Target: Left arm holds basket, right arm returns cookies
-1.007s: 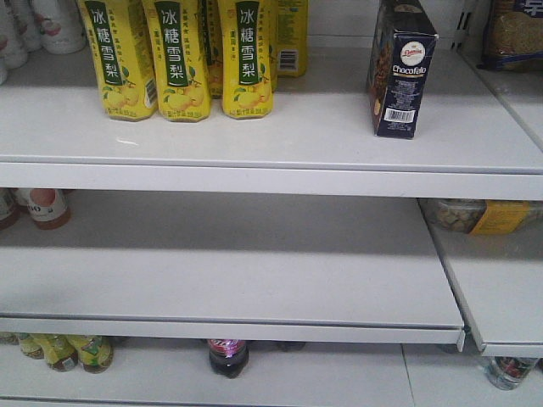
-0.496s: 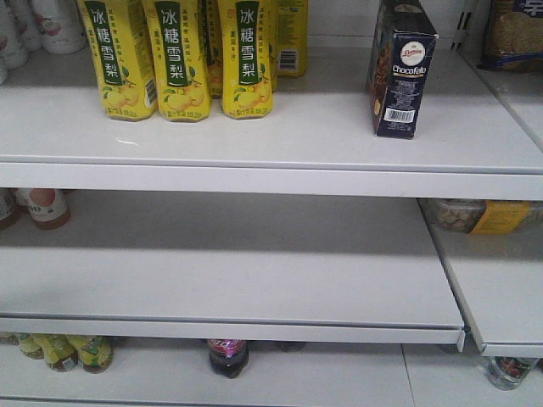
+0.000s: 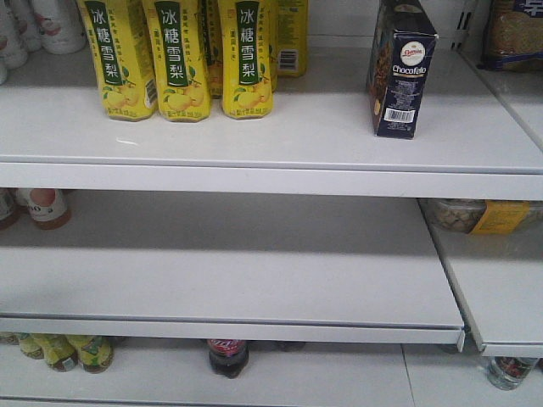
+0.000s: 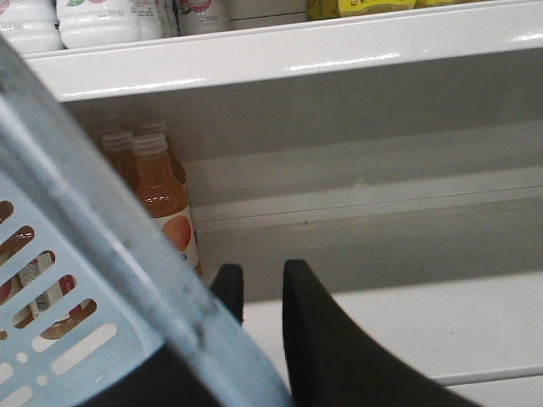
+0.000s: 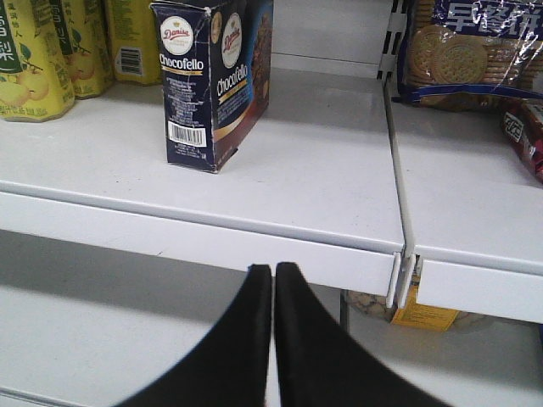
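The cookies [image 3: 403, 72], a dark navy "Chocofello" box, stand upright on the upper white shelf [image 3: 254, 144], right of centre. The right wrist view shows the cookies [image 5: 208, 85] up and to the left, well apart from my right gripper [image 5: 273, 270]. That gripper is shut with nothing in it, below the shelf's front edge. The light blue basket [image 4: 51, 339] fills the lower left of the left wrist view, and its hoop handle runs diagonally down between the jaws. My left gripper [image 4: 261, 275] is shut on that handle. Neither arm shows in the front view.
Yellow pear-drink cartons [image 3: 178, 59] stand at the upper shelf's left. Orange juice bottles [image 4: 161, 195] sit on the middle shelf behind the basket. Blue biscuit bags [image 5: 471, 51] lie right of a shelf divider [image 5: 394, 170]. Bottles stand on the lowest shelf [image 3: 229, 356].
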Motion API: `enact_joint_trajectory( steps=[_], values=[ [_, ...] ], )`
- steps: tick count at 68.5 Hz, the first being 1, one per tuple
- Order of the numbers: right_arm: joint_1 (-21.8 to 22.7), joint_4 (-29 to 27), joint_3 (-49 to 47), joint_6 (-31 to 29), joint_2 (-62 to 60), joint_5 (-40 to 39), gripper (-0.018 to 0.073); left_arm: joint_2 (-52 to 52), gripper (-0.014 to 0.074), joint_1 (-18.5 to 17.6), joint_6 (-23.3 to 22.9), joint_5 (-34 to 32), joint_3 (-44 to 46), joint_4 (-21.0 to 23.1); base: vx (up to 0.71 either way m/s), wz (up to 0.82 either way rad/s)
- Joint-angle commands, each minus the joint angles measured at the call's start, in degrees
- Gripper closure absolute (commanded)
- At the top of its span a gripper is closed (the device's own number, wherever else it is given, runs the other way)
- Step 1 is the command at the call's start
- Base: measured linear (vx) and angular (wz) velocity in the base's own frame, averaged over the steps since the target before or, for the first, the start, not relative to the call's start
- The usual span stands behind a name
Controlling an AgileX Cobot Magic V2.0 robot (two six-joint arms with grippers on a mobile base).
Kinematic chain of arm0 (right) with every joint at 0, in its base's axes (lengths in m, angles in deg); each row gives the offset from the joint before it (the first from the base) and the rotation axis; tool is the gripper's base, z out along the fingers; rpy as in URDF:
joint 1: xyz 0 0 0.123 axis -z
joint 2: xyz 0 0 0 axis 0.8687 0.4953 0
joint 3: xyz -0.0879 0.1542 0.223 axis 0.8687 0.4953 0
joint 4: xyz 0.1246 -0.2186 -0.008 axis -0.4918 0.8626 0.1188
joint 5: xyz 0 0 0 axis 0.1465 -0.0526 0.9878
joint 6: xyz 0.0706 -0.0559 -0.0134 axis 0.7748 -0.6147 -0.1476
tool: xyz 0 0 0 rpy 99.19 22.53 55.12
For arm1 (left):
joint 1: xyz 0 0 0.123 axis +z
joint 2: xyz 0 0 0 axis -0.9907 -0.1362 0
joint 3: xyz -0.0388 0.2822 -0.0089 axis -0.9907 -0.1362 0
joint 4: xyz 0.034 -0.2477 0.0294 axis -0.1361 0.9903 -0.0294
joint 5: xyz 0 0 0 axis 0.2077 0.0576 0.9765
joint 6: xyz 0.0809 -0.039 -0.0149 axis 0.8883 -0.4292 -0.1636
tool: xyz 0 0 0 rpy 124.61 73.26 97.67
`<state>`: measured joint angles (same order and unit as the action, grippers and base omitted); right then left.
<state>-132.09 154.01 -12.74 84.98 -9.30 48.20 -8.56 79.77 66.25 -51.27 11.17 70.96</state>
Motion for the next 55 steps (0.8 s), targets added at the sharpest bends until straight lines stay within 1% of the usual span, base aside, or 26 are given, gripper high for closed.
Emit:
enact_joint_trajectory(
  steps=[1, 7, 13, 15, 18, 19, 21, 22, 28, 33, 34, 35, 38, 39, 40, 42, 47, 51, 54, 55],
  values=[
    [-0.09, 4.29, -1.37, -0.70, 0.34, -1.33, 0.0566, 0.44, 0.0603, 0.03, 0.74, -5.67, 1.40, -0.81, 0.00, 0.00],
    [-0.09, 5.24, -1.37, -2.38, 0.34, -0.53, 0.0566, 0.44, 0.0603, 0.03, 0.74, -5.67, 1.40, -0.81, 0.00, 0.00],
    [0.59, 4.73, -1.17, -2.11, 0.34, -3.27, 0.0566, 0.44, 0.0603, 0.03, 0.74, -5.67, 1.40, -0.81, 0.00, 0.00],
    [1.46, 4.97, -0.83, -2.36, 0.34, -5.94, 0.0566, 0.44, 0.0603, 0.03, 0.74, -5.67, 1.40, -0.81, 0.00, 0.00],
    [4.05, 5.35, -0.14, -2.94, 0.34, -10.95, 0.0566, 0.44, 0.0603, 0.03, 0.74, -5.67, 1.40, -0.81, 0.00, 0.00],
    [4.98, 5.35, -0.08, -3.08, 0.34, -10.95, 0.0566, 0.44, 0.0603, 0.03, 0.74, -5.67, 1.40, -0.81, 0.00, 0.00],
    [6.57, 5.19, 0.41, -3.64, 0.34, -14.79, 0.0566, 0.44, 0.0603, 0.03, 0.74, -5.67, 1.40, -0.81, 0.00, 0.00],
    [8.24, 4.98, 0.64, -3.96, 0.34, -17.25, 0.0566, 0.44, 0.0603, 0.03, 0.74, -5.67, 1.40, -0.81, 0.00, 0.00],
    [15.37, 3.52, 1.87, -4.52, 0.34, -25.95, 0.0566, 0.44, 0.0603, 0.03, 0.74, -5.67, 1.40, -0.81, 0.00, 0.00],
    [23.42, 1.12, 3.31, -4.80, -0.12, -34.48, 0.0566, 0.44, 0.0603, 0.03, 0.74, -5.67, 1.40, -0.81, 0.00, 0.00],
    [24.06, 0.88, 3.42, -4.89, -0.22, -36.01, 0.0566, 0.44, 0.0603, 0.03, 0.74, -5.67, 1.40, -0.81, 0.00, 0.00],
    [25.97, 0.09, 3.83, -5.27, -0.35, -38.21, 0.0566, 0.44, 0.0603, 0.03, 0.74, -5.67, 1.40, -0.81, 0.00, 0.00],
    [29.63, -1.57, 4.54, -6.31, -0.77, -41.66, 0.0566, 0.44, 0.0603, 0.03, 0.74, -5.67, 1.40, -0.81, 0.00, 0.00],
    [30.22, -1.89, 4.63, -6.57, -0.92, -43.05, 0.0566, 0.44, 0.0603, 0.03, 0.74, -5.67, 1.40, -0.81, 0.00, 0.00],
    [32.53, -3.23, 5.16, -7.47, -1.16, -44.97, 0.0566, 0.44, 0.0603, 0.03, 0.74, -5.67, 1.40, -0.81, 0.00, 0.00],
    [34.75, -4.73, 5.68, -9.35, -1.55, -48.23, 0.0566, 0.44, 0.0603, 0.03, 0.74, -5.67, 1.40, -0.81, 0.00, 0.00],
    [39.94, -9.47, 7.21, -14.15, -2.83, -53.51, 0.0566, 0.44, 0.0603, 0.03, 0.74, -5.67, 1.40, -0.81, 0.00, 0.00],
    [44.33, -14.54, 9.16, -20.99, -4.40, -58.44, 0.0566, 0.44, 0.0603, 0.03, 0.74, -5.67, 1.40, -0.81, 0.00, 0.00],
    [46.74, -17.42, 10.98, -24.61, -5.73, -61.79, 0.0566, 0.44, 0.0603, 0.03, 0.74, -5.67, 1.40, -0.81, 0.00, 0.00],
    [48.16, -19.16, 11.68, -26.05, -6.22, -62.95, 0.0566, 0.44, 0.0603, 0.03, 0.74, -5.67, 1.40, -0.81, 0.00, 0.00]
  ],
)
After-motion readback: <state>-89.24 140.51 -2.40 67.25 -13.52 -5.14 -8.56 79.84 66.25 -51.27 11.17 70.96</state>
